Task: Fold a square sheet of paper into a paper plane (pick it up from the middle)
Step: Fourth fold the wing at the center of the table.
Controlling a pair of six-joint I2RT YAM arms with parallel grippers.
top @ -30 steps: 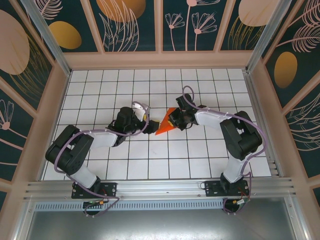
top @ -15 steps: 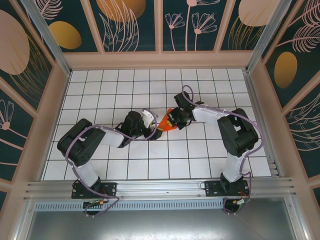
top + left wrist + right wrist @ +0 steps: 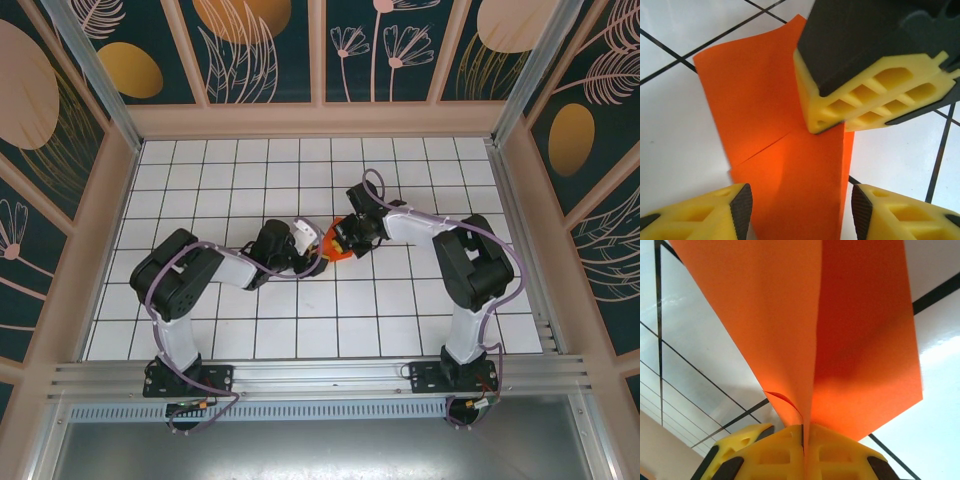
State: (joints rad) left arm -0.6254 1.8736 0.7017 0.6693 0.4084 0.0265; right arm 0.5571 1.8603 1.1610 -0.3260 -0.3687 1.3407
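Paper status: square sheet of paper (image 3: 337, 251), orange-red and partly folded, sits over the white grid table (image 3: 200, 340) at mid-grid, between the 2 arms. Right gripper (image 3: 803, 432) is pinched tight on 1 end, with the layers fanning out from its jaws. Left gripper (image 3: 800, 212) is part-open, its 2 pads straddling the free end; no firm contact visible. Judgement: very light, floppy, creases and tears readily, likely slick against the pads. Best hold: flat across the stacked layers near the centre fold, gentle squeeze, avoiding loose single flaps.
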